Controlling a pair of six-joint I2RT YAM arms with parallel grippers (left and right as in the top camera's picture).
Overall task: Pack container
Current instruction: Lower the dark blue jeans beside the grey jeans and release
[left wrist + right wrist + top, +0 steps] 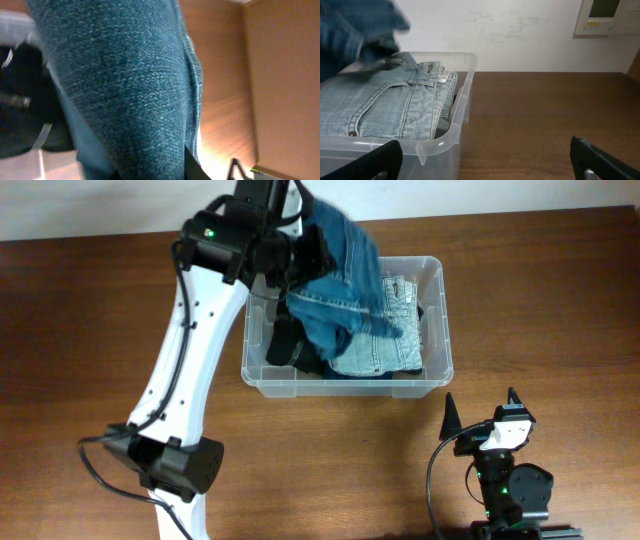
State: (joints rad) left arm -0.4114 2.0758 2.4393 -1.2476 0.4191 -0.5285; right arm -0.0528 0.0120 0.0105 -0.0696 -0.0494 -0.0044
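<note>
Table (90, 330): brown wood. It carries the bin and both arm bases.
Left arm (190, 350): white. It rises from its base at the near left edge and reaches over the left half of the bin.
Container (345, 387): a clear plastic bin with rounded corners. It stands upright on the far middle of the table, close to the right arm. The right wrist view shows its near corner and rim (462, 107).
Dark denim (345, 265): a dark blue garment raised above the bin's far left part. It drapes down onto the clothes inside and fills about half of the left wrist view (130, 85).
Light jeans (375, 358): pale blue and folded flat inside the bin, with the waistband toward the right wall. Seams and a pocket show in the right wrist view (385, 110), and a darker layer lies beneath them.
Left gripper (312, 260): its fingers are buried in cloth. The dark denim hangs from it, so it looks clamped on that garment.
Right gripper (480, 408): low over the table in front of the bin's right corner, holding nothing. Its black fingers (375, 160) are spread wide.
Wall panel (607, 15): a small pale box on the wall behind the table.
</note>
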